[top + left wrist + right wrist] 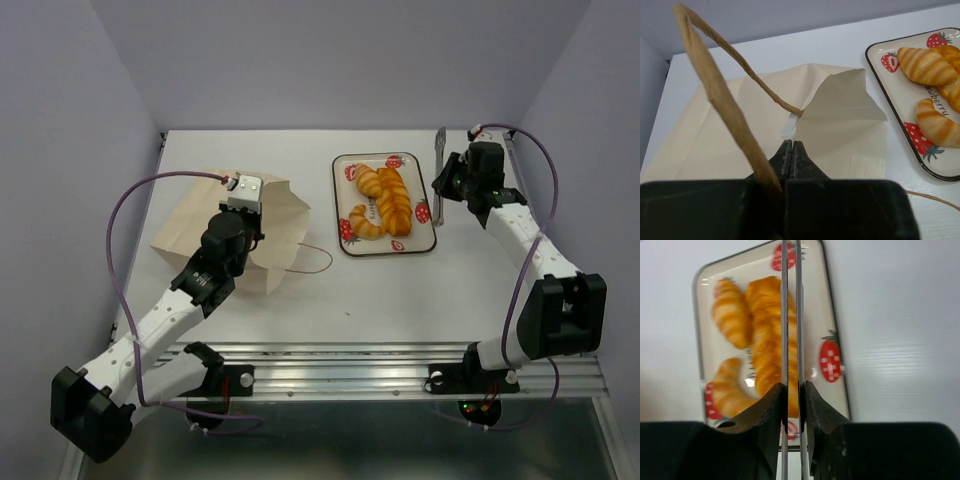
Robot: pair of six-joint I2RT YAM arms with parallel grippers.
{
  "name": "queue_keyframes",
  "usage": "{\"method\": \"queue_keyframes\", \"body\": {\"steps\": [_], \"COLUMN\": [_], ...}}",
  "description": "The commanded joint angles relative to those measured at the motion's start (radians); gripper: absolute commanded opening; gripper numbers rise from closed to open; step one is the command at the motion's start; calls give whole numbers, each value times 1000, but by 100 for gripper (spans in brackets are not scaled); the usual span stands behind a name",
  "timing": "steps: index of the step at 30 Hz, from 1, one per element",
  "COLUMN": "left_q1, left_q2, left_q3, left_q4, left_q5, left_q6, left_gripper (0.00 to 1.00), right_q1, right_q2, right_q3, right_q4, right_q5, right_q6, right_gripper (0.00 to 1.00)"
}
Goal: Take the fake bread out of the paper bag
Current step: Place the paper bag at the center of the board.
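Observation:
The paper bag (200, 225) lies on its side, its upper rim held up, on the left of the table, its mouth toward the tray. My left gripper (243, 195) is shut on the bag's rim (791, 142); one cord handle (715, 95) arches up over the fingers. The fake bread is outside the bag on the strawberry-print tray (343, 200): the long ridged loaf (393, 195) and two croissants (368, 180) (366, 224). They also show in the left wrist view (925, 65) and the right wrist view (765, 330). My right gripper (440, 190) is shut on thin metal tongs (784, 315), right of the tray.
The bag's second cord handle (315, 258) lies loose on the table between the bag and the tray. The tray (900, 92) sits right of the bag. Grey walls close the table at the back and sides. A metal rail (350, 352) runs along the near edge.

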State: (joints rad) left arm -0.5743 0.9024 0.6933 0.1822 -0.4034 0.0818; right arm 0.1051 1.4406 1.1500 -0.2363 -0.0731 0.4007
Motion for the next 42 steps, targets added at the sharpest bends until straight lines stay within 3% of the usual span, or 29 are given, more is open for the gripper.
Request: {"method": "queue_keyframes", "body": {"steps": [1, 8, 17, 21, 25, 26, 28, 29, 30, 31, 33, 34, 39, 42], "left_q1": [1, 2, 2, 5, 7, 8, 8, 8, 10, 10, 10, 10, 10, 10], "left_q2": [-28, 22, 140, 222, 282, 296, 305, 306, 311, 311, 308, 305, 265, 221], "left_q3": [-18, 0, 25, 71, 103, 113, 123, 126, 132, 133, 144, 147, 170, 189], "left_q4": [39, 31, 56, 37, 31, 30, 28, 25, 25, 23, 17, 13, -4, -10], "left_q5": [44, 32, -74, -124, -127, -127, -126, -120, -118, -114, -109, -103, -86, -57], "left_q6": [41, 55, 35, 19, 15, 16, 16, 18, 18, 18, 16, 15, 3, -10], "left_gripper": [0, 0, 0, 1, 6, 10, 30, 35, 42, 56, 66, 75, 96, 99], "right_q1": [-61, -208, -288, -297, -297, -297, -297, -297, -297, -297, -297, -297, -297, -297], "right_q2": [38, 200, 377, 431, 432, 429, 422, 409, 402, 391, 350, 333, 187, 109], "right_q3": [48, 96, 102, 102, 99, 96, 94, 91, 85, 82, 71, 68, 54, 40], "right_q4": [-61, -46, 45, 75, 87, 88, 86, 86, 86, 86, 86, 84, 81, 80], "right_q5": [197, 121, 58, 68, 58, 67, 68, 68, 68, 96, 95, 99, 105, 122], "right_q6": [-325, -551, -625, -570, -534, -528, -511, -507, -493, -487, -468, -461, -404, -341], "right_gripper": [5, 7, 12, 26, 56, 61, 72, 78, 87, 99, 100, 100, 100, 100]}}
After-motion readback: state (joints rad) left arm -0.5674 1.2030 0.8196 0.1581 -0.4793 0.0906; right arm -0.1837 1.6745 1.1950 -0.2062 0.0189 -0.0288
